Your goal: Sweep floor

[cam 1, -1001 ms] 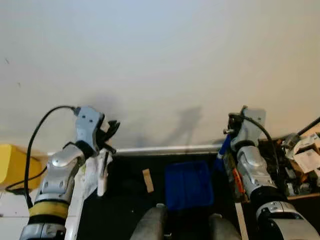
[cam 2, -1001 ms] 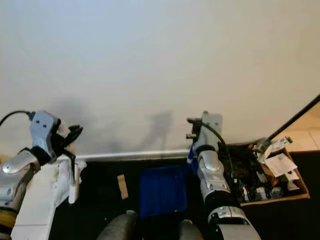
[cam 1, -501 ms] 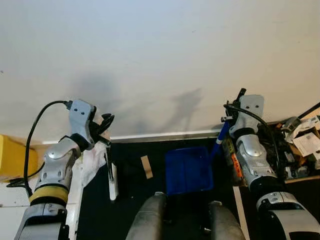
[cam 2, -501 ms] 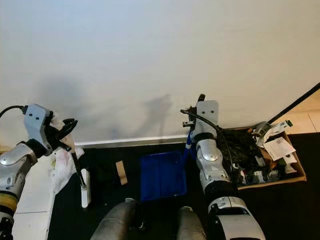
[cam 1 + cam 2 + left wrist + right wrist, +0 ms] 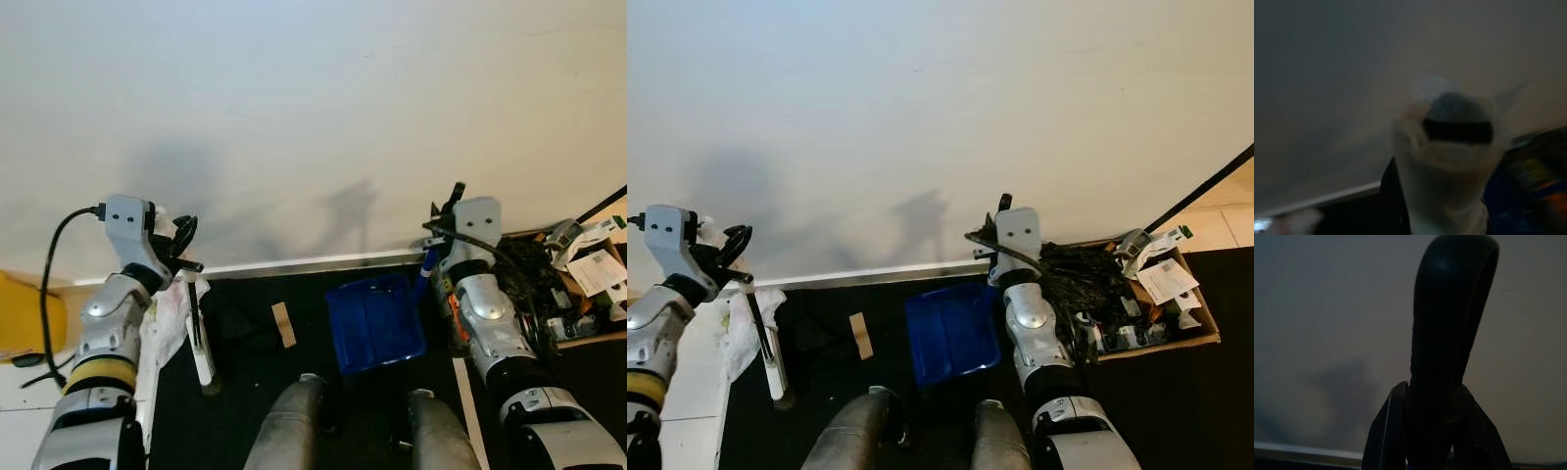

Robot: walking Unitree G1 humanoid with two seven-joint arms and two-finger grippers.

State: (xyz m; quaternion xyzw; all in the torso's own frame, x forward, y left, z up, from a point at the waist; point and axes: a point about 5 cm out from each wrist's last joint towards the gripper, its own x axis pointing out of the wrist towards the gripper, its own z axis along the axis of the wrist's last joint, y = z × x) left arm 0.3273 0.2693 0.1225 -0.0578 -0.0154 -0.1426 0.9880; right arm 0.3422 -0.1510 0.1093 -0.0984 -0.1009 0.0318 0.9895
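Broom (image 5: pixel 199 333) stands at the left on the dark floor (image 5: pixel 245 392), its top gripped by the left gripper (image 5: pixel 182 257). Blue dustpan (image 5: pixel 377 323) lies centre, near the wall (image 5: pixel 313 127); the right gripper (image 5: pixel 443 220) is clamped on its handle (image 5: pixel 1444 352).

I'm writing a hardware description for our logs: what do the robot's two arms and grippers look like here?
Both arms are silver with rounded, jointed shells. The left arm has a yellow band near the elbow and a black cable looping off its boxy grey wrist. The right arm carries black cabling. The left gripper and the right gripper are black.
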